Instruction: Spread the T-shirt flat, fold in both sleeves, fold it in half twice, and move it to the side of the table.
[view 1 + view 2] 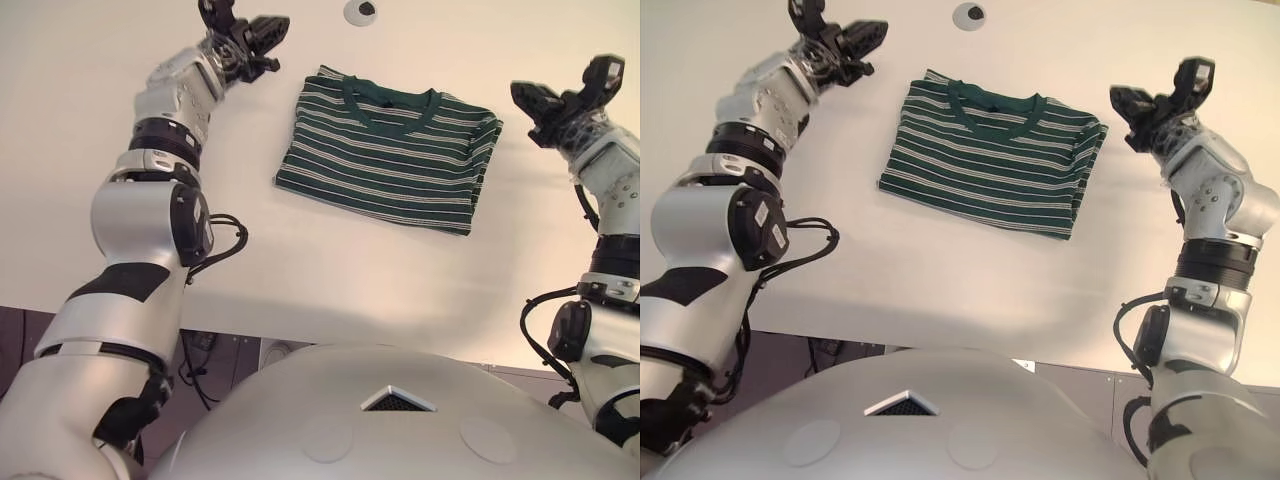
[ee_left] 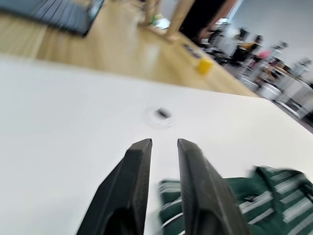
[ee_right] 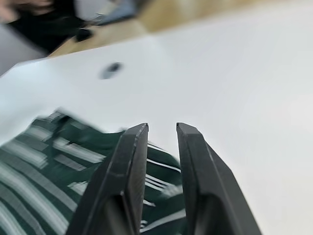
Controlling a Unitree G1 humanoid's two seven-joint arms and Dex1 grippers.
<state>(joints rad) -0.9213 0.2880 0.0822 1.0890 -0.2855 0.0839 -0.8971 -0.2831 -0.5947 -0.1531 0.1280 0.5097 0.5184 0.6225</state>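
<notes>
From my side, the nearest thing is the smooth matte white table [image 1: 350, 280], and its plain top runs away from me to the far edge. In the middle of it lies the dark green T-shirt with thin white stripes [image 1: 385, 150]. It is folded into a rough rectangle, the soft knit fabric is flat, the sleeves are tucked in, and the neckline is turned to the far side. At its right edge I see the layers of cloth stacked. The right gripper [image 1: 563, 80] hangs just beside that edge, apart from the cloth, its black fingers spread and holding nothing. The left gripper [image 1: 247, 20] is near the shirt's far left corner, also released and not touching. Farther, a small round grey grommet [image 1: 360, 10] sits in the tabletop. Behind the table there is a light wooden table [image 2: 98, 54] with a small yellow block [image 2: 204, 65] on it, and blurred furniture.
</notes>
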